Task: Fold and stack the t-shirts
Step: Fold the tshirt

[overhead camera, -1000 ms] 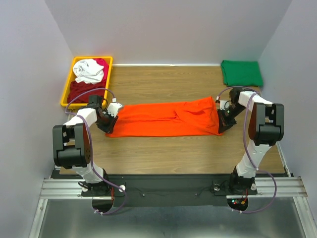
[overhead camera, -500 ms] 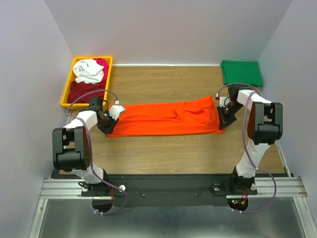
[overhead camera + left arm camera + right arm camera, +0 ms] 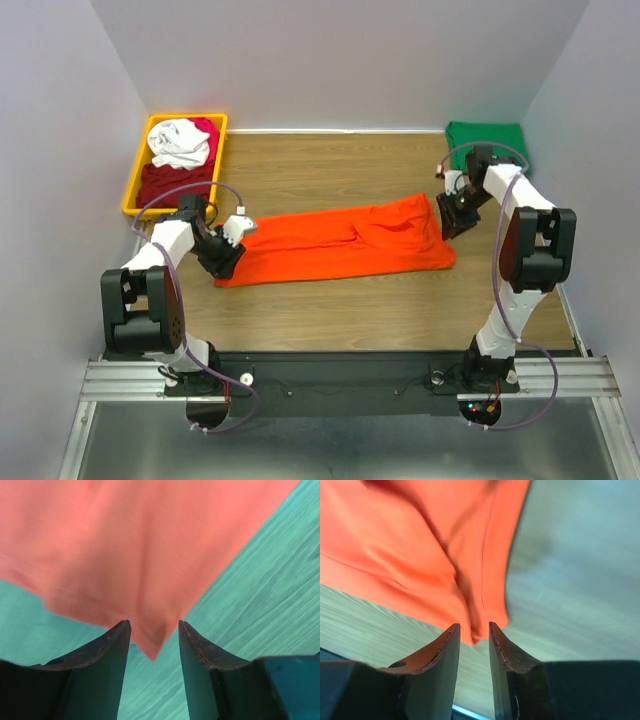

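Note:
The bright orange t-shirt (image 3: 340, 243) lies folded into a long band across the wooden table (image 3: 330, 170). My left gripper (image 3: 224, 262) sits at its left end, jaws open. In the left wrist view a corner of the orange t-shirt (image 3: 150, 570) points into the gap of the left gripper (image 3: 154, 625), ungripped. My right gripper (image 3: 448, 222) is at the band's right end, jaws a little apart. In the right wrist view the orange t-shirt (image 3: 420, 555) ends in a corner just past the right gripper (image 3: 474, 626), free of the pads.
A folded dark green t-shirt (image 3: 492, 150) lies at the far right corner, partly behind the right arm. The yellow bin (image 3: 133, 195) at the far left holds white (image 3: 180, 142), dark red (image 3: 165, 182) and magenta cloth. Grey walls close the table on three sides.
Both grippers have opened and let go of the orange shirt's ends. The right gripper drew back toward the far side; the left shifted slightly toward the near side.

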Motion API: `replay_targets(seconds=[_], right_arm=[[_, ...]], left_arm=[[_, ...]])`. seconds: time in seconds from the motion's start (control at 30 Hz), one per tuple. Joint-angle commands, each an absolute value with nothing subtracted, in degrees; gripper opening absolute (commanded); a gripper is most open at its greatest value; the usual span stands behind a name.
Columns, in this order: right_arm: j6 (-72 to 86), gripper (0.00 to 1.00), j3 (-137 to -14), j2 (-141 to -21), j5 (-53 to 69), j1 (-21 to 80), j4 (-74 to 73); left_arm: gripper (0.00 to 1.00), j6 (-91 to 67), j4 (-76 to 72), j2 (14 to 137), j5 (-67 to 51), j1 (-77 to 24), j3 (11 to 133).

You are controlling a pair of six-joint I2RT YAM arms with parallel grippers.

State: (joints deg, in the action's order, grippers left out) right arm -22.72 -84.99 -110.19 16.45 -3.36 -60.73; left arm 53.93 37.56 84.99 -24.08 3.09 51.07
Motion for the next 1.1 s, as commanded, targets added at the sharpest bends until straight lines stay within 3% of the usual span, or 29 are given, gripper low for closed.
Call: replay_targets(seconds=[0.0,0.17,0.2,0.27,0.53,0.57,0.8,1.07], right_arm=[[-22.76,0.35,-92.62,-108.28,22.23,-3.16,-61.79],[-18.91,0.34,-98.33,-112.76,24.34,-0.09,-58.55],[-18.29,0.34,-99.05,-114.33,24.08,1.83,-57.93],[-16.62,0.34,-101.67,-116.18,23.91,3.85,-56.52],[-11.61,0.38,-108.02,-124.97,24.52,5.36,-55.28],[-11.25,0.43,-108.19,-125.42,24.78,5.36,-55.28],[-9.32,0.43,-107.49,-126.82,27.15,5.45,-55.46],[-8.35,0.39,-107.75,-127.88,28.83,5.45,-55.37]], left_arm=[[0.55,53.35,41.84,84.9,-29.35,3.25,58.79],[0.56,48.18,38.42,86.74,-33.82,2.9,63.45],[0.64,45.12,37.71,87.27,-37.14,1.68,65.37],[0.65,39.23,32.12,88.59,-40.15,0.27,66.7],[0.65,7.23,8.45,101.22,-43.86,-18.18,75.22],[0.65,3.47,7.39,102.9,-43.94,-19.67,76.45],[0.65,-6.92,0.9,114.08,-45.88,-27.76,83.32],[0.64,-12.39,-3.07,119.88,-46.23,-29.36,86.22]])
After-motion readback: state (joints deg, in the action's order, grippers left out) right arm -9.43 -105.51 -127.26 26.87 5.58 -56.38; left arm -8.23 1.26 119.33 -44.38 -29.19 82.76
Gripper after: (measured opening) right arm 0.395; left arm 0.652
